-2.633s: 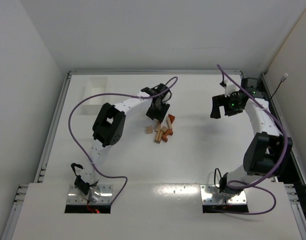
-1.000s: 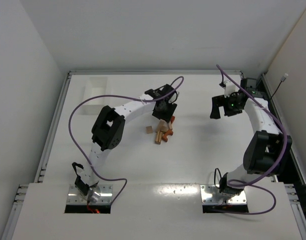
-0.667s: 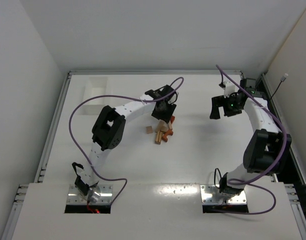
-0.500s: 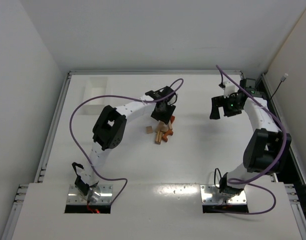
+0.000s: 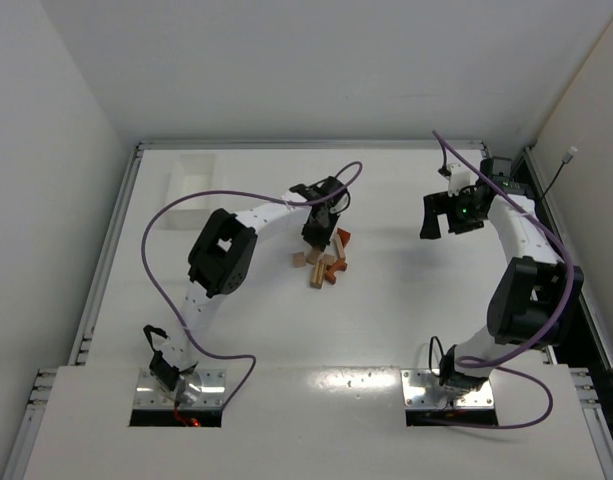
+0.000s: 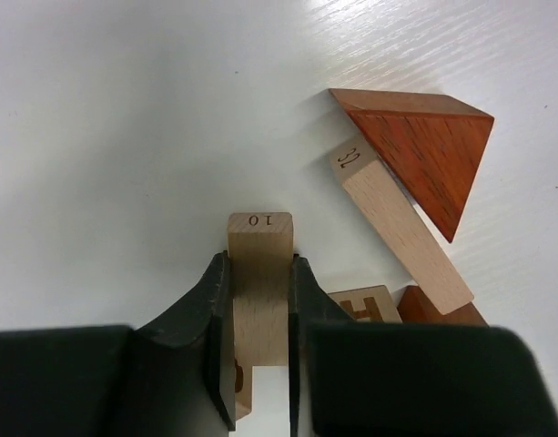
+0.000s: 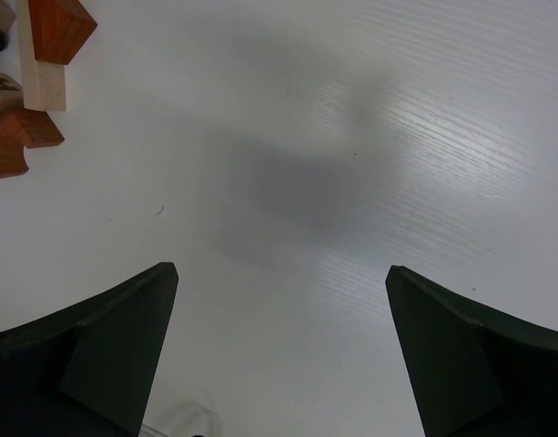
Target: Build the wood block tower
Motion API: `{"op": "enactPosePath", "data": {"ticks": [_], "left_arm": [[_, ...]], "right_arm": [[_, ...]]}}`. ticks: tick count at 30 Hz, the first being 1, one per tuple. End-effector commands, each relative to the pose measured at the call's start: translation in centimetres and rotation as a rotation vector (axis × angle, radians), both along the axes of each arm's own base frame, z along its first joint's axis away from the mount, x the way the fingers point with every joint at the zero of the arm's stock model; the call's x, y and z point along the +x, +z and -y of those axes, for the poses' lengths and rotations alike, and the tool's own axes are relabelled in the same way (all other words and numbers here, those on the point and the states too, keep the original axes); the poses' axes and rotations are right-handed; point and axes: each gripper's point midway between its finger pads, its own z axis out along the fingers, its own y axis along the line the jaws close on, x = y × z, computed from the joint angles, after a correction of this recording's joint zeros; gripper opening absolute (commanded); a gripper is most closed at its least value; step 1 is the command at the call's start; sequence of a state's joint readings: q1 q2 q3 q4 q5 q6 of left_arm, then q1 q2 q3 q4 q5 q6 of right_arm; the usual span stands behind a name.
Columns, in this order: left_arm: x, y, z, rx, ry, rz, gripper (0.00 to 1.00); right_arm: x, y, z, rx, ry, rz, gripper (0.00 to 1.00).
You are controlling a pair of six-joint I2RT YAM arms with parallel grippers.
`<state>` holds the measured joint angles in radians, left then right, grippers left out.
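The wood blocks [image 5: 324,262] lie in a loose pile at the table's middle. My left gripper [image 5: 316,235] is at the pile's back edge, shut on a tan bar [image 6: 259,273] marked 10. Beside it in the left wrist view lie a tan bar [image 6: 401,237] marked 12, a reddish-brown wedge [image 6: 424,150] and a lettered tan cube [image 6: 365,302]. My right gripper [image 5: 441,222] is open and empty above bare table to the right; its view shows the wedge [image 7: 58,25] and a reddish-brown piece [image 7: 13,141] at the top left. No tower shows.
A white rectangular tray [image 5: 191,187] stands at the back left. The table's raised rim [image 5: 306,145] runs along the back, and cables loop over both arms.
My left gripper moved right over the pile, shifted back left, and has now closed on the tan bar. The right arm has barely moved.
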<state>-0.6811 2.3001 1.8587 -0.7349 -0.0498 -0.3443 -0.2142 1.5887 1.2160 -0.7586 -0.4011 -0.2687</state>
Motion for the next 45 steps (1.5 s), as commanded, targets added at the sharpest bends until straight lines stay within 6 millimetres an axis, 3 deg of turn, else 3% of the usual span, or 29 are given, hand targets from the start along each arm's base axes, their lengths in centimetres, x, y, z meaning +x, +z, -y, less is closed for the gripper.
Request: {"op": "enactPosePath", "data": {"ticks": [1, 4, 5, 8, 9, 11, 12, 13, 15, 19, 20, 21, 25, 36, 40, 45], "left_arm": [[-0.5, -2.0, -1.7, 0.049, 0.028, -0.039, 0.0], [-0.8, -0.9, -2.7, 0.064, 0.031, -0.007, 0.0], [-0.1, 0.5, -2.6, 0.05, 0.03, 0.046, 0.0], [0.9, 0.9, -3.4, 0.098, -0.032, 0.109, 0.0], [2.1, 0.9, -2.9, 0.109, -0.05, 0.134, 0.0], [2.6, 0.1, -2.5, 0.139, -0.116, 0.112, 0.0], [2.9, 0.8, -1.2, 0.104, -0.157, 0.096, 0.0], [2.6, -1.1, -1.1, 0.123, -0.178, 0.05, 0.0], [2.1, -1.0, 0.2, 0.08, -0.221, 0.029, 0.0], [-0.8, -1.3, 2.7, 0.049, -0.306, 0.005, 0.0], [-2.3, -1.4, 3.6, 0.042, -0.34, -0.011, 0.0], [-4.2, -1.2, 4.5, 0.012, -0.378, -0.035, 0.0], [-7.0, 0.3, 6.0, -0.047, -0.441, -0.033, 0.0], [-13.4, 2.2, 5.7, -0.13, -0.486, -0.134, 0.0], [-12.3, 3.8, 5.7, -0.132, -0.461, -0.062, 0.0], [-5.9, 8.5, 5.1, -0.136, -0.271, 0.122, 0.0]], "right_arm": [[0.9, 0.9, 0.3, -0.003, -0.003, 0.036, 0.96], [0.9, 0.9, 0.3, -0.003, -0.003, 0.036, 0.96], [0.9, 0.9, 0.3, -0.003, -0.003, 0.036, 0.96], [0.9, 0.9, 0.1, 0.005, 0.001, 0.038, 0.96], [0.9, 0.9, 0.1, 0.005, 0.001, 0.038, 0.96], [1.1, 1.0, 0.2, 0.003, 0.001, 0.047, 0.96], [1.1, 1.0, 0.2, 0.003, 0.001, 0.047, 0.96], [1.1, 1.0, 0.2, 0.003, 0.001, 0.047, 0.96], [1.1, 1.0, 0.2, 0.003, 0.001, 0.047, 0.96], [1.1, 1.0, 0.2, 0.003, 0.001, 0.047, 0.96], [1.1, 1.4, 0.2, 0.001, 0.001, 0.057, 0.96], [0.6, 1.0, 0.1, 0.0, 0.008, 0.043, 0.96], [0.4, 1.3, 0.1, -0.002, 0.009, 0.051, 0.96], [-0.3, 1.3, -0.3, 0.007, 0.013, 0.052, 0.96], [-0.6, 1.3, -0.3, 0.007, 0.013, 0.052, 0.96], [-0.6, 1.3, -0.3, 0.007, 0.013, 0.052, 0.96]]}}
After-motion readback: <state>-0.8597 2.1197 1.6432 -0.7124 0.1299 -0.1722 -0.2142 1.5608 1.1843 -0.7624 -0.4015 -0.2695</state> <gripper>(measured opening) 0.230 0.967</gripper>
